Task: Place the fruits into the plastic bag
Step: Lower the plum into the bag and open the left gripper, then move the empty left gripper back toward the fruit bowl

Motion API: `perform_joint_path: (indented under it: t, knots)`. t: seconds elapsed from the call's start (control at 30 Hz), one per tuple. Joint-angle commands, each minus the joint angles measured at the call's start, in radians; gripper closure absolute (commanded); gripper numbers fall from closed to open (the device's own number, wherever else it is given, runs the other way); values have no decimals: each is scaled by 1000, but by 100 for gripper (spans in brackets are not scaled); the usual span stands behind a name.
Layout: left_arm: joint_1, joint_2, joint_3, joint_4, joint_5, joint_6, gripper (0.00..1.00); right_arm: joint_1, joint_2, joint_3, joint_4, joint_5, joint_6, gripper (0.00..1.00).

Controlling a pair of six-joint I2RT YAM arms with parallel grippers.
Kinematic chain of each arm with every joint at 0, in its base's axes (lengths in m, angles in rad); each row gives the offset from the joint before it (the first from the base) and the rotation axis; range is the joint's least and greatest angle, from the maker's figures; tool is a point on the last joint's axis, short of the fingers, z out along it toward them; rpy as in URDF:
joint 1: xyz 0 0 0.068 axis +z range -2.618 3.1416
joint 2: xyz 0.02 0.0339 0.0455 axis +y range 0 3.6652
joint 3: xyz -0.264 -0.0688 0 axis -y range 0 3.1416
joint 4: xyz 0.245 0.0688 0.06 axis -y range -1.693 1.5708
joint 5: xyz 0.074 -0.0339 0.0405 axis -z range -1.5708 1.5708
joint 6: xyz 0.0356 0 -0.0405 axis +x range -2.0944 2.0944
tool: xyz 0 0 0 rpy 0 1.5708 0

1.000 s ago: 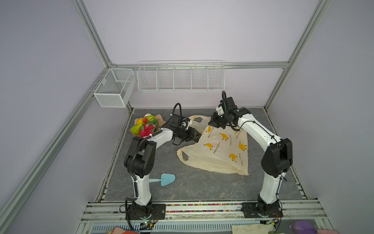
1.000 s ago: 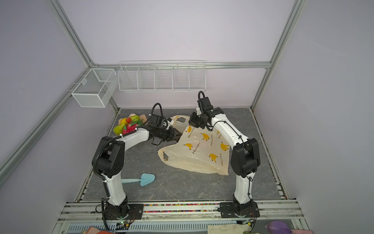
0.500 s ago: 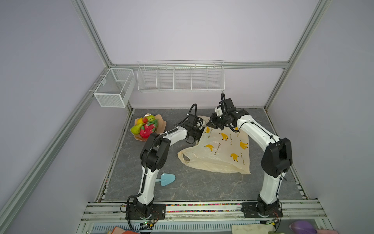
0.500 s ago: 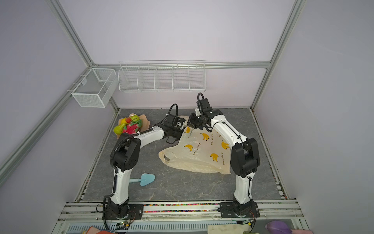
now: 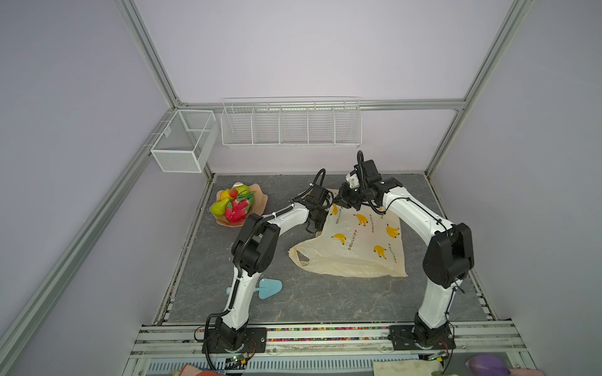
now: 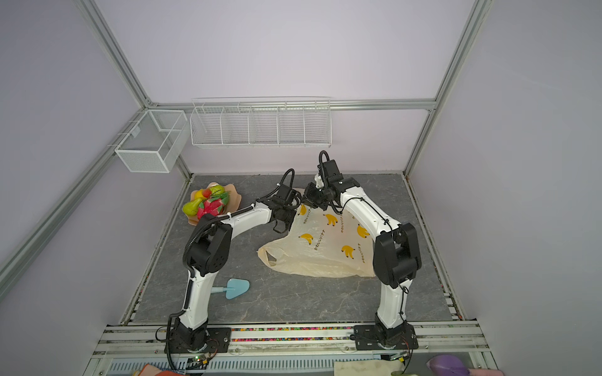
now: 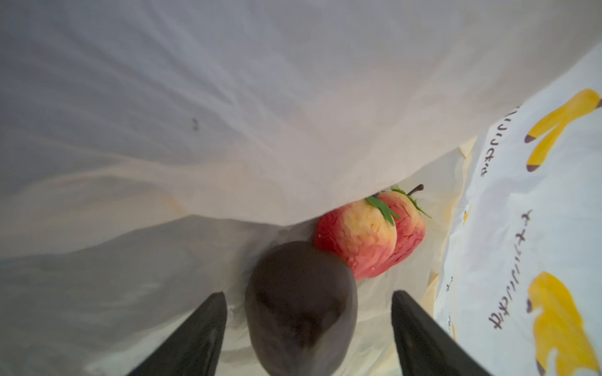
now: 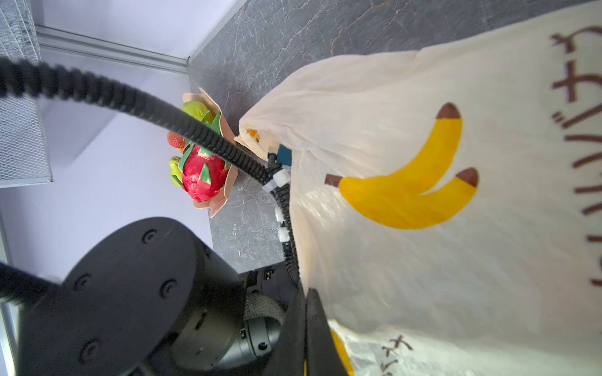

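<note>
Straddling dark fruit (image 7: 301, 315), left pincer (image 7: 307, 294) stands apart; right pincer (image 8: 307, 297) clamps plastic bag (image 8: 423, 276).

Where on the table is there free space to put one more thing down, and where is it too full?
Free: the front strip between the plastic bag and the front rail, right of the blue scoop; also the back right corner behind the right arm. Crowded: the bag's mouth, where both arms meet, and the peach dish of fruits.
</note>
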Motion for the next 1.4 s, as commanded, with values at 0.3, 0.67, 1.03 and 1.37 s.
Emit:
perform_joint_path:
  t: [0.3,0.67,1.03,1.37]
  knots:
    - [21,-151,-19,-123,-52,58,5,-11,-59,-41,16,-5,3,93]
    - [53,-218,-5,-353,-246,151,6,-13,-65,-47,23,2,5,93]
    - [133,-394,-86,-415,-460,133,6,-13,-74,-46,14,18,-5,93]
    - [347,-564,-176,-433,-405,155,6,-13,-70,-40,15,22,-7,93]
